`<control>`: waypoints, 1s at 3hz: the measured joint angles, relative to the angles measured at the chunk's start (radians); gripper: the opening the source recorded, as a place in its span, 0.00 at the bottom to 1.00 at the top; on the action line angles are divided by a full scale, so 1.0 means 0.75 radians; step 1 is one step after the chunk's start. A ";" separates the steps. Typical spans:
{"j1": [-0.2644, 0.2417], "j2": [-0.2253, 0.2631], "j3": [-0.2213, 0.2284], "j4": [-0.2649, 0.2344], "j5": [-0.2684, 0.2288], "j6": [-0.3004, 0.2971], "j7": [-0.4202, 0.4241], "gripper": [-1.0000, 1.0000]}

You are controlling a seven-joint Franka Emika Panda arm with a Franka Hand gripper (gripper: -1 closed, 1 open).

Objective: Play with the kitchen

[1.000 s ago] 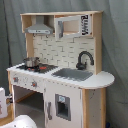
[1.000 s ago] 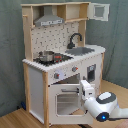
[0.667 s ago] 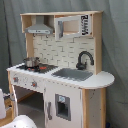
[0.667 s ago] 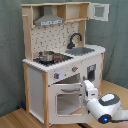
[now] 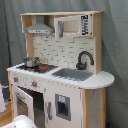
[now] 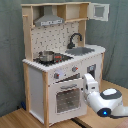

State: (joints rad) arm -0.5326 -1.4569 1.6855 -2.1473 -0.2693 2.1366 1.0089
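Note:
The kitchen (image 5: 65, 95) is a tall white and light-wood toy with a grey hood (image 5: 39, 29), a black faucet (image 5: 84, 59), a sink (image 5: 73, 74) and a small metal pot (image 5: 31, 62) on the stovetop. In the second exterior view the kitchen (image 6: 37, 85) shows its windowed oven door (image 6: 66, 98) under the knobs (image 6: 56, 76). My white arm (image 6: 104, 99) reaches in from the second exterior view's lower right. My gripper (image 6: 88, 81) is at the oven door's right edge, by its top corner. In the first exterior view the oven door (image 5: 22, 102) stands ajar.
A grey curtain (image 5: 115, 50) hangs behind the kitchen. The floor is light wood (image 6: 15, 119). An upper cabinet door (image 6: 100, 11) stands open at the top right in the second exterior view. The rounded counter end (image 5: 102, 80) juts out beside the sink.
My arm has moved up a little at the oven door's right edge, and the door has swung up toward closed.

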 joint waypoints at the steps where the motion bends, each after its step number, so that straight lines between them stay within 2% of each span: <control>1: 0.006 0.001 -0.048 0.000 0.002 0.001 -0.144 1.00; 3: 0.016 0.026 -0.142 -0.002 0.014 0.011 -0.470 1.00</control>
State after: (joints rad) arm -0.5204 -1.4375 1.5789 -2.1488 -0.2588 2.1446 0.6566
